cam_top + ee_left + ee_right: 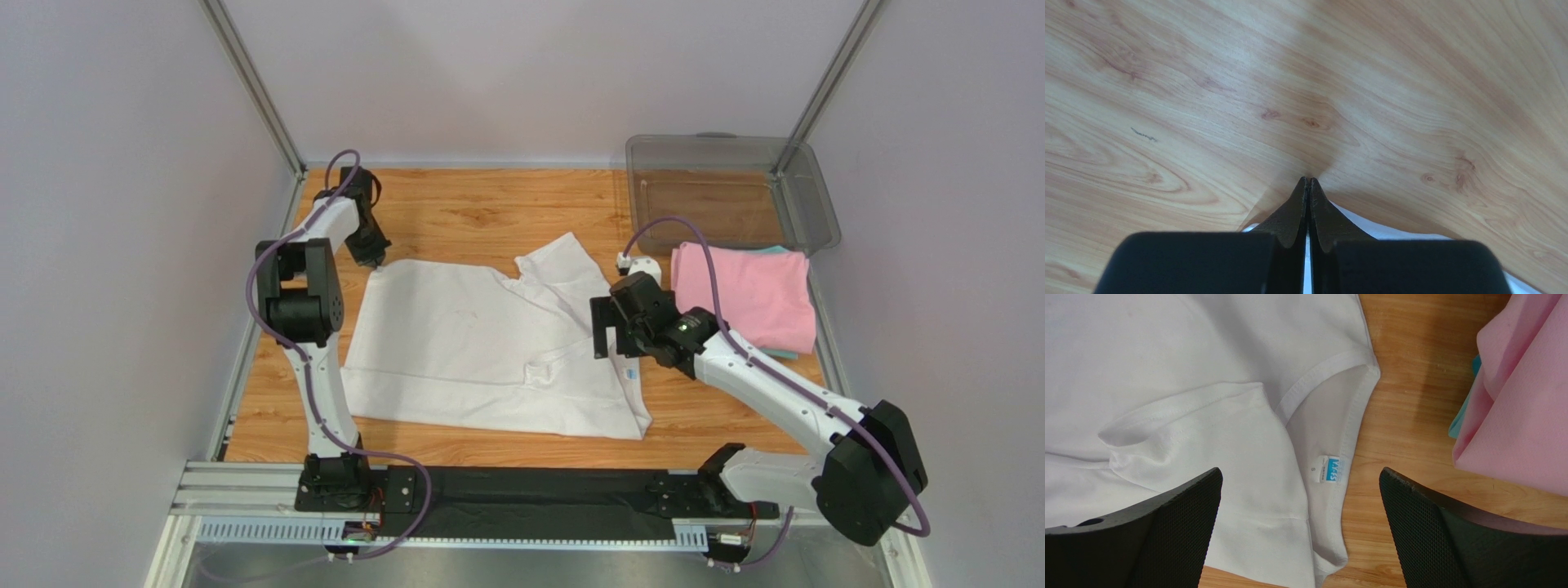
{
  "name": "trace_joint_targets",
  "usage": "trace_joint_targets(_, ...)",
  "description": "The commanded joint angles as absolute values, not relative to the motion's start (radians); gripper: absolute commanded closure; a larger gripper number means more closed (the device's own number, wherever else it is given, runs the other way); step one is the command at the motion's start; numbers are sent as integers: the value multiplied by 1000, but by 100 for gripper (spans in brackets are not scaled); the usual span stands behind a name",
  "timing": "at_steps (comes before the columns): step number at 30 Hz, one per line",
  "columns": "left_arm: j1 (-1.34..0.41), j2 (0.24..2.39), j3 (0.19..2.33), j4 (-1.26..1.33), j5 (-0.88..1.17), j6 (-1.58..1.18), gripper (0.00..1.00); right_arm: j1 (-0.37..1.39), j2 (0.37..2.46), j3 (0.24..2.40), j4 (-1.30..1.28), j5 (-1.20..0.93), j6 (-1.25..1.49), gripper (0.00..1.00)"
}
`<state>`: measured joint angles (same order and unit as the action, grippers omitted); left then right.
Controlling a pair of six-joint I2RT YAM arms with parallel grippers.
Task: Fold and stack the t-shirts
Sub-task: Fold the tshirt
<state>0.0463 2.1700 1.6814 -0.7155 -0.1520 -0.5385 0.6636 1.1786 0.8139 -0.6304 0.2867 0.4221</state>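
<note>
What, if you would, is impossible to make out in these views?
Left wrist: the shut left gripper itself hides whether it pinches the white shirt.
Top and right wrist: the pink shirt covers most of the teal shirt.
Right wrist: the tag has print too small to read.

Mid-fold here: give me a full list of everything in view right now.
white t-shirt: one, white, spread out mid-table
tag: one, blue and white, at the white t-shirt's right edge
pink t-shirt: one, pink, folded, right side of the table
teal t-shirt: one, teal, only an edge showing under the pink t-shirt
plastic bin: one, clear grey, far right corner
table: one, light wood, under everything
left claw: one, black, shut on the white t-shirt's far left corner
right claw: one, black, open above the tag
</note>
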Motion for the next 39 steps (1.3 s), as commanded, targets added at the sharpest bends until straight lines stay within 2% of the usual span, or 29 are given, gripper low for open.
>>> trace_joint_targets(1,46,2091,1611,-661,-137,-500,100,643,1239,971,-575,316,440,0)
trace_joint_targets(7,46,2072,1580,-629,-106,-497,100,540,1546,1311,-552,267,396,0)
trace_joint_targets(12,44,2079,1566,-617,-115,-495,100,477,1897,1622,-572,203,335,0)
trace_joint_targets(16,45,2085,1568,-612,-130,-489,100,456,2193,1906,-618,218,275,4)
trace_joint_targets(17,46,2086,1566,-614,-136,-491,100,453,2239,2028,-646,253,269,5)
trace_joint_targets(21,44,2080,1563,-621,-150,-489,100,439,2433,2267,-680,293,242,9)
trace_joint_targets(25,46,2069,1549,-606,-167,-483,100,439,2555,2350,-670,256,209,18)
trace_joint_targets(30,46,2079,1555,-609,-166,-489,100,439,2556,2296,-655,236,222,31)
trace_joint_targets(31,45,2079,1557,-611,-164,-488,100,439,2553,2274,-647,232,221,35)
trace_joint_targets(32,46,2080,1557,-611,-164,-488,100,439,2554,2270,-649,221,219,48)
trace_joint_targets(35,44,2079,1559,-612,-169,-488,100,439,2543,2238,-660,207,232,66)
trace_joint_targets(39,46,2077,1559,-614,-172,-488,100,440,2511,2194,-669,212,242,73)
